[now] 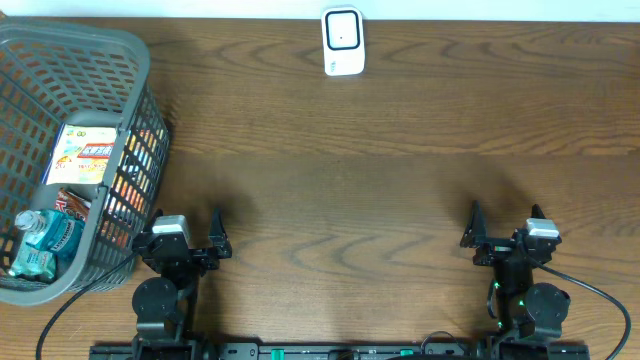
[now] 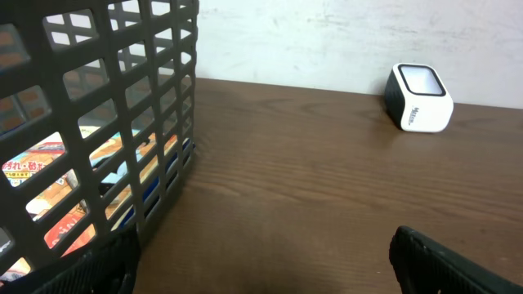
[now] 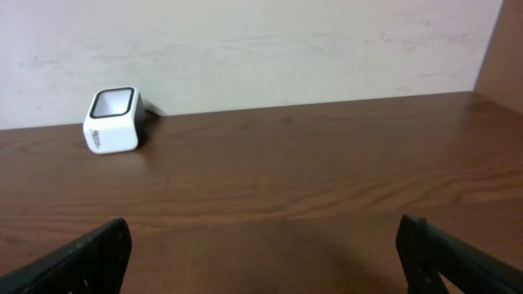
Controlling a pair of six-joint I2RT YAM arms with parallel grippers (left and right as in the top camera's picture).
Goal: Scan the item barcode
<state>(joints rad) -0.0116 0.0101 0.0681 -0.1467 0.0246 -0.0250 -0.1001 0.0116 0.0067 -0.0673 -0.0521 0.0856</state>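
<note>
Left hand and right hand are both sitting spread wide, gripping nothing, at the near edge of the counter. Items are lying in the grey mesh basket beside the left hand: colourful packet, water bottle. White barcode scanner is standing at the far edge, well apart.

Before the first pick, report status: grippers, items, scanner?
Left gripper open, empty. Right gripper open, empty. Items in basket, left side. Scanner at far edge, nothing blocking it.

Overhead straight down on table, wrist views low, facing back wall, all sharing scanner.
</note>
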